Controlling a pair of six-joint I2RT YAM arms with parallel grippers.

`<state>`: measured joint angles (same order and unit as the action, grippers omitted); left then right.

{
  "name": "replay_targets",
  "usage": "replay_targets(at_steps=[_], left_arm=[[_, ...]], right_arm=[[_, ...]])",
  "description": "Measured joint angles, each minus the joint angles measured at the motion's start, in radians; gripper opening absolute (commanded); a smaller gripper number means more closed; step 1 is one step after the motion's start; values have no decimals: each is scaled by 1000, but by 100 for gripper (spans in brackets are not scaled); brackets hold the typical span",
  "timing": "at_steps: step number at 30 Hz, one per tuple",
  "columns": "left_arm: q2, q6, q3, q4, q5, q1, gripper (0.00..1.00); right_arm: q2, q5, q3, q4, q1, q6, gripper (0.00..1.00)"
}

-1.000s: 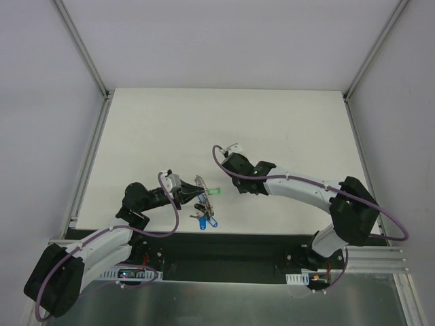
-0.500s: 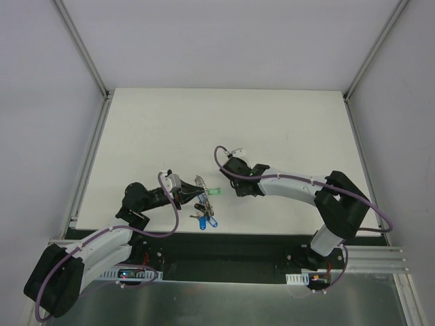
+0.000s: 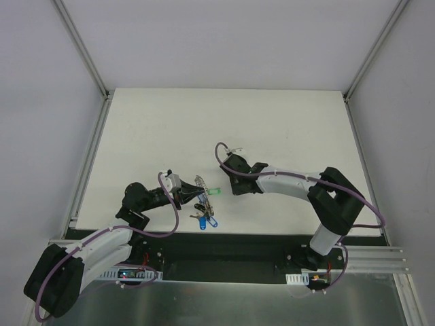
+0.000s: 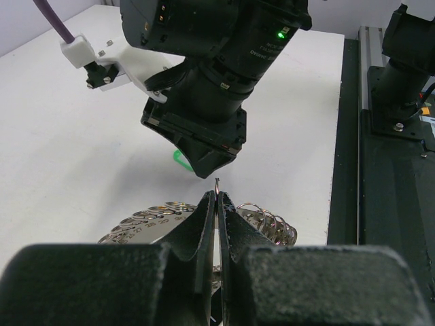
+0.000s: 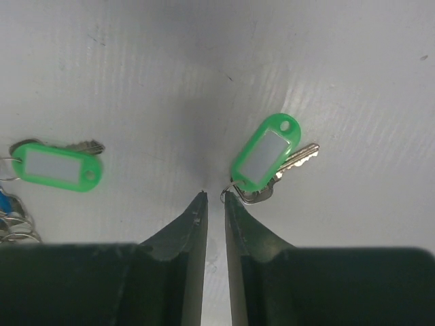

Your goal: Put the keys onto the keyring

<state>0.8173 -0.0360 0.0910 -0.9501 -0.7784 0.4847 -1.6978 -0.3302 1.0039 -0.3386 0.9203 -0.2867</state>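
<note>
Closest to the near edge of the bench [image 3: 285,129], a little left of its middle, a bunch of blue-headed keys [image 3: 207,221] lies beside the keyring [image 3: 200,183]. My left pincer [image 4: 216,195] is clamped tight on a thin piece of metal at that ring's rim. Just past it, a tethered green key [image 5: 58,168] lies flat and looks already linked to the ring. Farther on, my right pincer [image 5: 215,197] hangs low over the bench, its jaws drawn in to a narrow slit with only bare surface showing between them, so it grips nothing. What matters is the loose green key [image 5: 266,157]. It lies just off my outer fingertip [image 5: 236,212] on the side away from the keyring, not between the jaws. Its small split loop [image 5: 232,195] sits at that tip, whether touching I cannot tell. Its long axis slants away from the tips, tag and blade pointing outward. I judge the right arm far the nearer, and the left is occupied. The slit needs a slight sideways shift toward the loop to straddle it.
</note>
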Motion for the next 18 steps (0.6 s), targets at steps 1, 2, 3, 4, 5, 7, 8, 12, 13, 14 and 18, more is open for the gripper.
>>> replay_targets(at_steps=[1,2,3,4,5,7,8,12,13,14,18], left_arm=[[0,0,0,0,0,0,0],[0,0,0,0,0,0,0],[0,0,0,0,0,0,0],[0,0,0,0,0,0,0],[0,0,0,1,0,0,0],[-1,0,0,2,0,0,0],[-1,0,0,4,0,0,0],[-2,0,0,6,0,0,0],[-2,0,0,6,0,0,0],[-3,0,0,6,0,0,0],[-3,0,0,6,1,0,0]], right_arm=[[0,15,0,13,-5,-3,21],[0,31,-2,30,-12,-9,25],[0,50,-6,52,-21,-15,26],[0,68,-13,77,-34,-22,27],[0,86,-21,99,-47,-26,27],[0,111,-30,122,-76,-28,27],[0,120,-31,127,-90,-27,28],[15,135,-31,141,-140,-3,27],[20,138,-30,141,-153,7,27],[25,145,-27,140,-167,20,27],[32,168,-11,140,-223,71,27]])
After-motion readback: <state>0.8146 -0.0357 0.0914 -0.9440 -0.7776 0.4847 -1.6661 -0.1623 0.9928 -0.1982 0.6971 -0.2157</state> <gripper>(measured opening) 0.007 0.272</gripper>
